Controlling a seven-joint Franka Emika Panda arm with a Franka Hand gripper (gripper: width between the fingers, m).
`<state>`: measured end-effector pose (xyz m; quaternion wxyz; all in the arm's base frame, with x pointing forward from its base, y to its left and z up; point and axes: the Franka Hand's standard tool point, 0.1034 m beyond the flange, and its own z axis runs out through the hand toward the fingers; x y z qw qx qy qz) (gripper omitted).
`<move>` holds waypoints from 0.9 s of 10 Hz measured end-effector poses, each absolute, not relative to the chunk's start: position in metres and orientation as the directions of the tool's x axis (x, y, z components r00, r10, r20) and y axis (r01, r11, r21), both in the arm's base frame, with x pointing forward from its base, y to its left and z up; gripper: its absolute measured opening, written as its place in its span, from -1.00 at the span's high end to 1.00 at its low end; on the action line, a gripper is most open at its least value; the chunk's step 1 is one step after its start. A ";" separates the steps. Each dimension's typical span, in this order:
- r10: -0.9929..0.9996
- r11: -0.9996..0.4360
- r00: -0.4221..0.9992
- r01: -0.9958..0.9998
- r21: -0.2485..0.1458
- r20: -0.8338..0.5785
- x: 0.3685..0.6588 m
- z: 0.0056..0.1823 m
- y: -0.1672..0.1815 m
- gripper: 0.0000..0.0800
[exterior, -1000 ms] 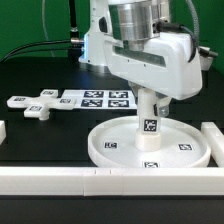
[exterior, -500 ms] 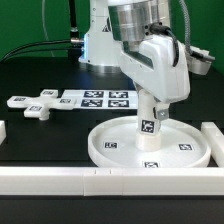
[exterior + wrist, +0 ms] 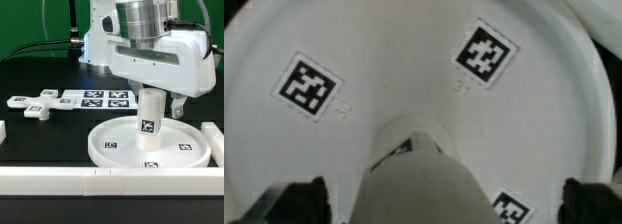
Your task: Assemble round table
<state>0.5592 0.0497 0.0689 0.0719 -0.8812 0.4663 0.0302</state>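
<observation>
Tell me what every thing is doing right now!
Disc: flat on the table, rim up.
Leg: upright at the disc's middle.
Claw: open, straddling the leg.
Cross-shaped foot: lying loose, apart from the disc.
Marker board: flat on the table.

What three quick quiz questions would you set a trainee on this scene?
1. True or false: the leg stands upright on the disc.
2. Where is the foot? A on the leg; B on the table, toward the exterior view's left of the disc; C on the disc.
3. Fill in: the gripper hangs over the ___.
Key: 1 true; 2 B; 3 leg.
</observation>
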 end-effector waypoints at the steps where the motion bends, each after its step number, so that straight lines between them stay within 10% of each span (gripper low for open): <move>1: -0.798 -0.582 0.591 -0.807 -0.103 -0.117 0.559 0.069 0.050 -0.62; 9: -0.158 -0.983 0.987 -0.157 -0.099 0.001 0.562 0.070 0.043 -0.62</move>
